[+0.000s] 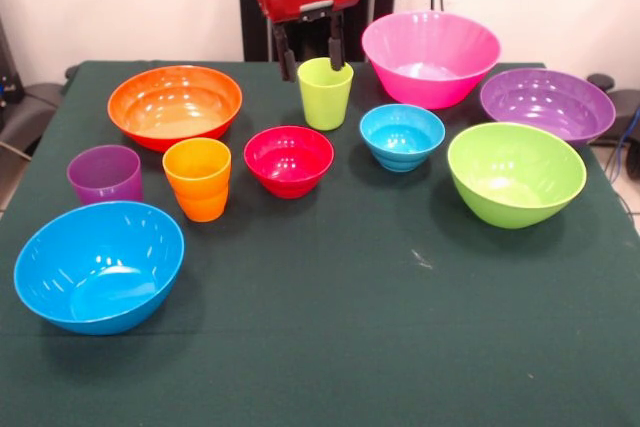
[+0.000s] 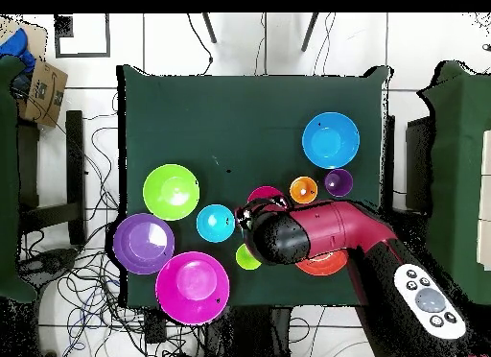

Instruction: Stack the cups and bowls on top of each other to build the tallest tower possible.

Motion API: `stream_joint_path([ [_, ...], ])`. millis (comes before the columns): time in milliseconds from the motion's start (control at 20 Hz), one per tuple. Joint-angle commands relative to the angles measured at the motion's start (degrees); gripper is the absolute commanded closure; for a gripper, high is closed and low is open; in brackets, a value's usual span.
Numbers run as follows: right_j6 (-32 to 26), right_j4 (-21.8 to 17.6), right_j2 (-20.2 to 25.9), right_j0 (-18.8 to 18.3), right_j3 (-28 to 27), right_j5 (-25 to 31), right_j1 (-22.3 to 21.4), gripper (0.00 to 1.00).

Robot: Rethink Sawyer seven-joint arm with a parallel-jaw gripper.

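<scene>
My gripper [image 1: 311, 55] is open, its fingers hanging above and in front of the rim of the lime green cup [image 1: 325, 93], which is half hidden under the arm in the overhead view [image 2: 246, 258]. The orange cup [image 1: 198, 178] and purple cup [image 1: 105, 174] stand at the left. The small red bowl [image 1: 289, 160] and small light blue bowl [image 1: 402, 136] sit mid-table. The large orange [image 1: 175, 104], pink [image 1: 431, 57], purple [image 1: 547, 104], lime green [image 1: 516, 173] and blue [image 1: 99, 265] bowls stand around them. Everything stands apart; nothing is nested.
The dark green cloth [image 1: 350, 347] covers the table. The arm [image 2: 326, 233] hides most of the orange bowl from above. Cables lie on the floor at the table's left in the overhead view [image 2: 81, 267].
</scene>
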Motion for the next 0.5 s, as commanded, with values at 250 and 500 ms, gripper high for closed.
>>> stream_joint_path([
  [250,-10.61,-7.01,2.37,-2.02,-4.21,3.48,4.66,0.0],
  [500,-11.7,-8.79,2.79,-2.06,-5.93,5.07,5.86,0.0],
])
